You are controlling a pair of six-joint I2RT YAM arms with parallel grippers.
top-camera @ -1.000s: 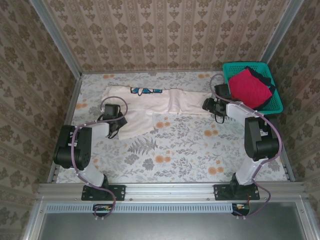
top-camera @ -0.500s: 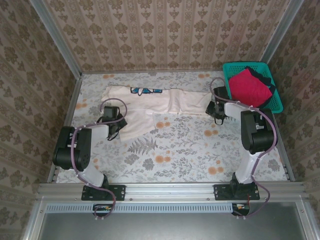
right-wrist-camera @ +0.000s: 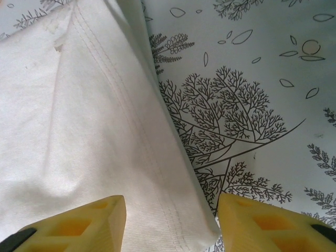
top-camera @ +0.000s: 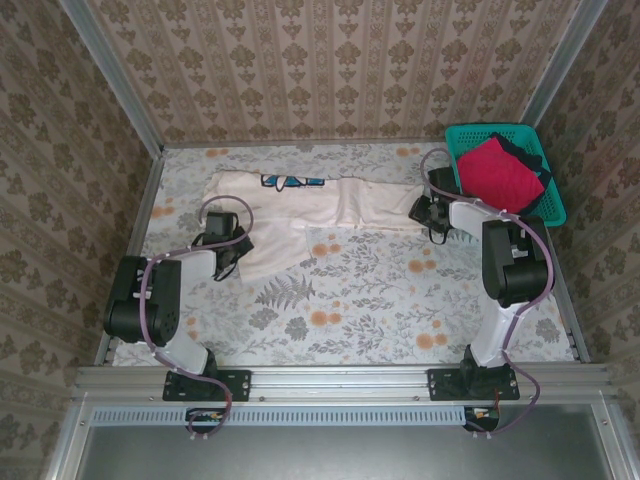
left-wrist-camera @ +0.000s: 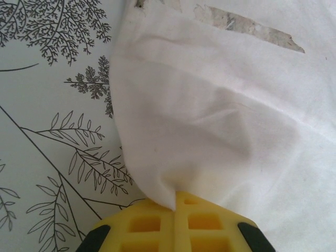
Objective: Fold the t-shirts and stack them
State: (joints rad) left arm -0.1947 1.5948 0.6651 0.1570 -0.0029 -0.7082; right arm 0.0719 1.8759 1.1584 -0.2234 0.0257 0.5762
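One cream-white cloth t-shirt lies folded in half across the far side of the floral table. Left end effector is pressed together, pinching its near corner. Right end effector is spread, straddling the hem corner without gripping it. Crimson-red t-shirt and dark t-shirt sit in the teal mesh basket. Step looks like securing grips for the next fold. Next the right needs to close on the hem.

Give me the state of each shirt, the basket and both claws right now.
cream-white t-shirt: folded in half lengthwise
red t-shirt: in basket, on top
dark t-shirt: in basket, under red
basket: upright
left claw: shut on cream-white t-shirt
right claw: open, straddling its hem
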